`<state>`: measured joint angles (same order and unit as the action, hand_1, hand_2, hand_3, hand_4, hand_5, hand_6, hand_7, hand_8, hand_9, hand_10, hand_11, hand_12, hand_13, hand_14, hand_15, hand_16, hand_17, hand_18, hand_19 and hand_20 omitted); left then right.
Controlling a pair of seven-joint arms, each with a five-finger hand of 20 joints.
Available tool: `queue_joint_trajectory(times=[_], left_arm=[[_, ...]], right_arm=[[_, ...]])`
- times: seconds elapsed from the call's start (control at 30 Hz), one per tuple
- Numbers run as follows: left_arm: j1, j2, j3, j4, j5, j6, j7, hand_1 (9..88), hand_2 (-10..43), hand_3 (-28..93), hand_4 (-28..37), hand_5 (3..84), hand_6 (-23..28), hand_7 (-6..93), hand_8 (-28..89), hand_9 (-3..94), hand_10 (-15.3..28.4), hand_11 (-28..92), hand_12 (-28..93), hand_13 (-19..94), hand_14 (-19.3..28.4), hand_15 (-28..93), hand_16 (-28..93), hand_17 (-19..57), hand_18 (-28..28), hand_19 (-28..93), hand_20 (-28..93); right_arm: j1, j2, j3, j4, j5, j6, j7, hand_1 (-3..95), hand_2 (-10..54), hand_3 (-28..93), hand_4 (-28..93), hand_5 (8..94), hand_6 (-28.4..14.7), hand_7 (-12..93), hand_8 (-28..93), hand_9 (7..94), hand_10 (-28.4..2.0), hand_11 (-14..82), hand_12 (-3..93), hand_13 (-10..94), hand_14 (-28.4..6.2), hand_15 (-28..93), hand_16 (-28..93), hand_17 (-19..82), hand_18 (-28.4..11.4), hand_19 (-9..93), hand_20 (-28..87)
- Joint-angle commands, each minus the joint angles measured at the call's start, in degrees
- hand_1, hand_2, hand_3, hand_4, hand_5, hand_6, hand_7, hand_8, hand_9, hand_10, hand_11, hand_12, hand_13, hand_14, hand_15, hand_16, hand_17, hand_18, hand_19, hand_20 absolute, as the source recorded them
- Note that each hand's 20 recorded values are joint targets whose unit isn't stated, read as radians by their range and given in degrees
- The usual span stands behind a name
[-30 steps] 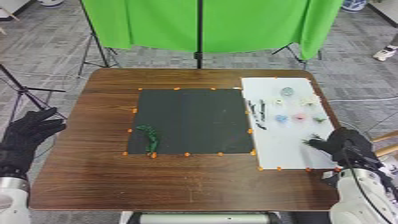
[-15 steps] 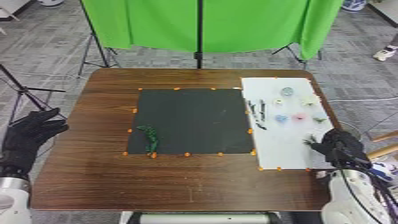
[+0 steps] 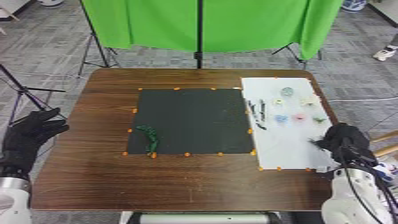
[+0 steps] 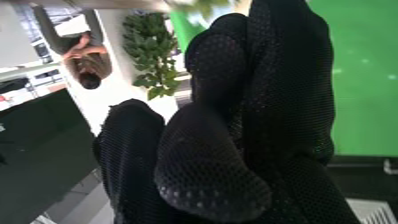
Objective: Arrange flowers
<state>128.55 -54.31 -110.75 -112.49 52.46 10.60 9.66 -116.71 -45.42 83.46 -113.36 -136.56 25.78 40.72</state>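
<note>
While the left hand, at left, has released fingers, the right hand, whose grip cannot be told, adjoins a dark sprig at near right.

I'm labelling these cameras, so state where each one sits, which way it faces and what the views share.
Head view: sits on the robot's head, facing forward and down at the table, black mat and small flowers; the left robot hand and right robot hand show, with their white arms.
Right wrist view: sits on the right arm's wrist, facing out past its own black glove towards a leafy plant.
Shared: the right robot hand and, apparently, the green cloth.
</note>
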Motion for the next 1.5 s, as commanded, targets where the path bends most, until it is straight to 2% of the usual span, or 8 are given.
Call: queue_joint_trajectory(times=[0.03, 0.23, 0.33, 0.37, 0.53, 1.2, 1.47, 1.5], left_arm=[[0.8, -0.42, -0.09, -0.27, 0.24, -0.76, -0.58, 18.9, 26.4, 64, -28.3, 49.6, 6.6, 9.1, -5, 52.1, 16.1, 19, 11, 44, 20.2, 24, -2, 13.9, 15.3, 21, 20], [1.1, -0.26, -0.57, -0.6, 0.48, -0.87, -0.79, 19.1, 25.8, 64, -28.3, 49.5, 6.6, 9.1, -5, 52.1, 16.2, 19, 11, 44, 20.1, 24, -2, 13.8, 15.4, 21, 20], [1.5, -0.3, -0.89, -0.78, 0.46, -0.86, -0.73, 19.2, 25.4, 64, -28.3, 49.4, 6.6, 9.1, -5, 52.0, 16.2, 19, 11, 44, 20.1, 24, -2, 13.7, 15.4, 21, 20], [1.5, -0.25, -0.86, -0.75, 0.46, -0.91, -0.75, 19.2, 25.3, 64, -28.3, 49.4, 6.6, 9.1, -5, 52.0, 16.2, 19, 11, 44, 20.1, 24, -2, 13.7, 15.4, 21, 20], [1.8, -0.35, -1.06, -0.98, 0.6, -1.21, -0.96, 19.6, 24.9, 64, -28.3, 49.3, 6.6, 9.0, -5, 51.9, 16.1, 19, 11, 44, 20.1, 24, -1, 13.7, 15.4, 21, 20], [1.5, -0.49, -0.84, -0.89, 0.79, -1.73, -1.17, 20.0, 23.7, 64, -28.3, 49.0, 6.6, 8.8, -5, 51.7, 16.3, 19, 11, 44, 20.0, 23, -1, 13.4, 15.5, 21, 20], [1.4, -0.54, -0.78, -0.82, 0.91, -2.03, -1.21, 20.3, 23.4, 64, -28.3, 49.0, 6.7, 8.7, -5, 51.7, 16.2, 19, 11, 44, 20.0, 23, -1, 13.4, 15.5, 21, 20], [1.5, -0.6, -0.83, -0.88, 0.9, -2.02, -1.25, 20.4, 23.4, 64, -28.3, 49.0, 6.7, 8.7, -5, 51.7, 16.2, 19, 11, 44, 20.0, 23, -1, 13.4, 15.5, 21, 20]], right_arm=[[-0.2, 2.9, 3.7, -4.6, 1.9, -3.9, -0.8, 90.2, -9.5, -28, 46, 76.7, -3.3, 39, 17, 87.1, -11.2, 45.8, 33.3, 94, 0.4, 68, 25, 72, -12.7, 93, 60], [-3.1, 7.1, 11.3, -8.0, 7.1, -19.7, -0.1, 80.4, -9.5, -28, 49, 74.6, -3.8, 32, 18, 84.0, -12.1, 41.8, 28.9, 94, -0.8, 63, 31, 69, -13.1, 93, 60], [-3.2, 8.2, 14.9, -10.6, 9.4, -30.0, 2.6, 45.3, -9.5, 51, -4, 72.8, -4.9, 24, 0, 82.0, -13.9, 35.3, 27.0, 92, -1.9, 61, 32, 67, -13.1, 93, 59], [-3.4, 8.4, 15.6, -10.7, 8.8, -30.7, 2.4, 39.3, -9.5, 59, -10, 71.1, -5.3, 22, -5, 80.9, -14.8, 31.7, 26.1, 92, -2.5, 61, 32, 66, -13.1, 93, 58], [-1.0, 8.7, 16.8, -11.9, 14.9, -44.0, 6.4, 32.0, -9.5, 57, -11, 67.1, -7.7, 13, -5, 78.4, -17.6, 23.8, 24.8, 91, -3.7, 60, 32, 65, -13.0, 93, 57], [0.8, 8.3, 8.7, -4.6, 14.4, -42.6, 7.4, 32.8, -9.5, 52, -12, 66.9, -9.9, 10, -4, 80.8, -17.3, 20.1, 22.3, 92, -3.6, 57, 32, 66, -11.3, 93, 51], [0.7, 8.3, 6.8, -3.6, 15.0, -37.3, 6.2, 44.5, -9.5, 56, -16, 74.7, -7.7, 17, -5, 88.8, -14.9, 27.0, 23.6, 94, -2.3, 58, 29, 69, -9.7, 93, 47], [0.6, 8.3, 6.9, -3.7, 16.1, -37.0, 6.1, 47.6, -9.5, 55, -16, 77.4, -7.0, 19, 2, 90.2, -13.9, 29.1, 24.0, 94, -2.1, 59, 27, 70, -9.6, 93, 46]])
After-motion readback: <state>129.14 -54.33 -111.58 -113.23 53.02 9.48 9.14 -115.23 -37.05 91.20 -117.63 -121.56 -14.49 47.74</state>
